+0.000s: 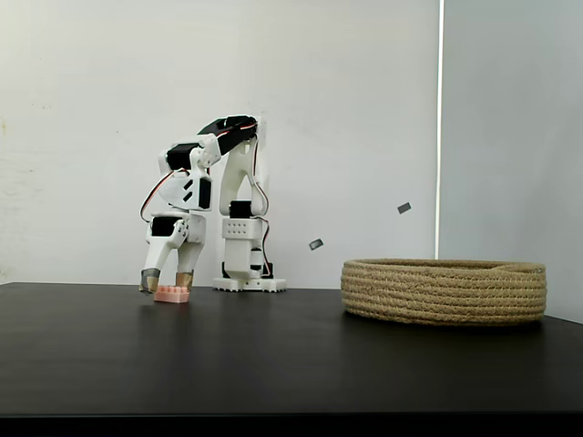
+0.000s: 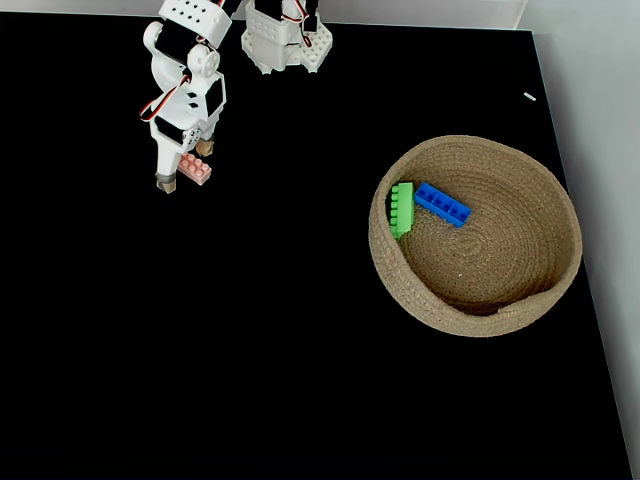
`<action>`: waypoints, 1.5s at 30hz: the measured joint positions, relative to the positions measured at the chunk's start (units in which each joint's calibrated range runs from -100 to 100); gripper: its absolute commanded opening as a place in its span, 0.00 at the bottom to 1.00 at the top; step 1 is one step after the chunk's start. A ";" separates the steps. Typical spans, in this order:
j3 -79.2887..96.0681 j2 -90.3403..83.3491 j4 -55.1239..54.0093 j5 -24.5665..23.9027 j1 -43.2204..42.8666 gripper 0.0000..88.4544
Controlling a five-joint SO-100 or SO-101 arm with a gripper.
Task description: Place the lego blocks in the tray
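A pale pink lego block [image 1: 171, 294] [image 2: 195, 168] lies on the black table at the left, in front of the arm. My gripper [image 1: 167, 283] [image 2: 185, 165] points down over it, open, with one fingertip on each side of the block. I cannot tell whether the fingers touch it. The tray [image 1: 444, 291] [image 2: 560, 200], a round tan rope basket, stands far to the right. Inside it, in a fixed view from above, a green block [image 2: 401, 208] leans against the left wall and a blue block [image 2: 442, 204] lies beside it.
The arm's white base [image 1: 249, 273] [image 2: 285, 40] stands at the back of the table, near the white wall. The black tabletop [image 2: 250, 330] stretches bare between the gripper and the tray. The table's right edge [image 2: 585, 300] runs just past the tray.
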 measured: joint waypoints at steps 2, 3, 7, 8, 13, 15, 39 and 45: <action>0.53 0.51 -1.38 0.34 0.41 0.16; 0.80 0.51 -2.11 0.88 0.33 0.10; 2.74 0.34 -5.36 2.05 -0.49 0.00; 3.36 0.17 -6.09 2.30 -0.73 0.00; 5.57 -1.02 -7.96 2.83 -1.14 0.00; 4.42 -2.12 -6.58 2.83 -1.71 0.00; -30.05 -12.21 12.75 -19.83 -49.27 0.03; -29.34 -10.86 5.60 -19.78 -57.17 0.11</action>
